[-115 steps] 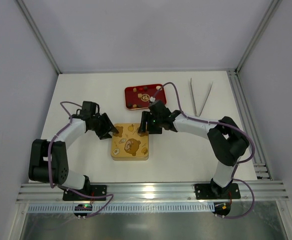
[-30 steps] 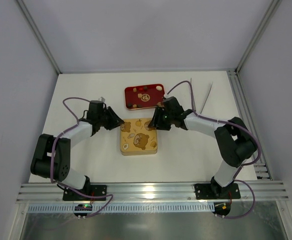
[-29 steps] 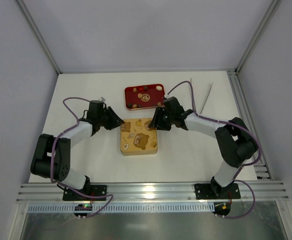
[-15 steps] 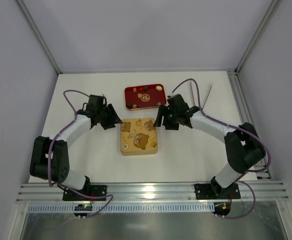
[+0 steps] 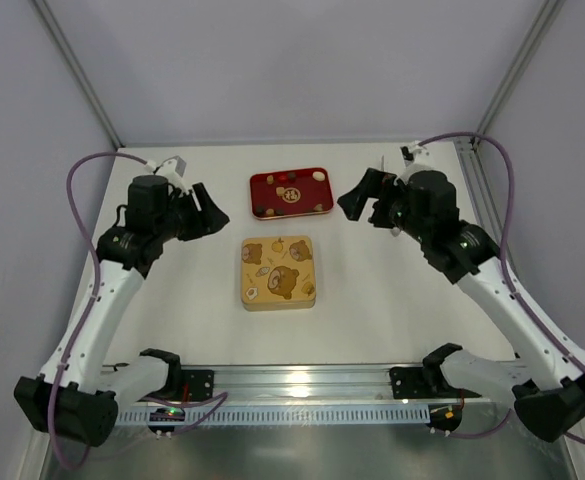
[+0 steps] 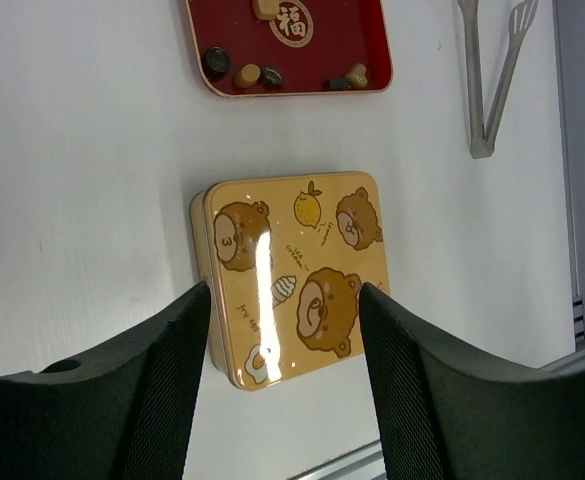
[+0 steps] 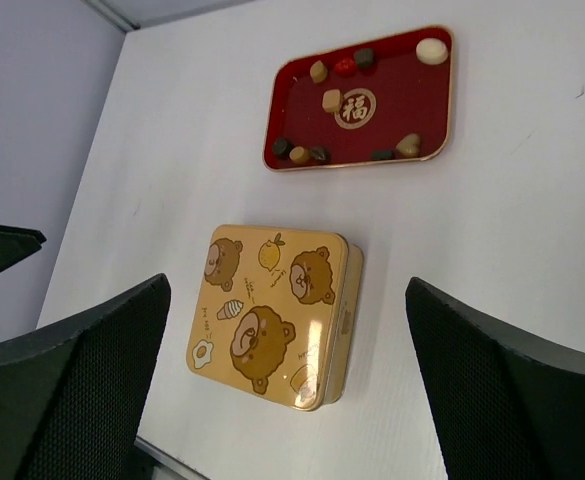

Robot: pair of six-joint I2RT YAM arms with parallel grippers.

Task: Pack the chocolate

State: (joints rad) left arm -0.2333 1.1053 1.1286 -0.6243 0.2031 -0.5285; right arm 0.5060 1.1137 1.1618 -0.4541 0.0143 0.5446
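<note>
10 choc pcs (image 7: 331,100) in 1 tray (image 7: 402,100); 1 tin (image 7: 272,320); L end effector (image 6: 284,300), R end effector (image 7: 287,288) spread.

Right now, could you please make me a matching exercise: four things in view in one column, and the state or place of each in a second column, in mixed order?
Column one:
1. gold box
2. red tray
3. tongs
4. left gripper

Column two:
A. open, holding nothing
B. lid on
C. holds loose chocolate pieces
D. lies near the table's right edge

Pairs: 1-B, 2-C, 3-D, 4-A.
</note>
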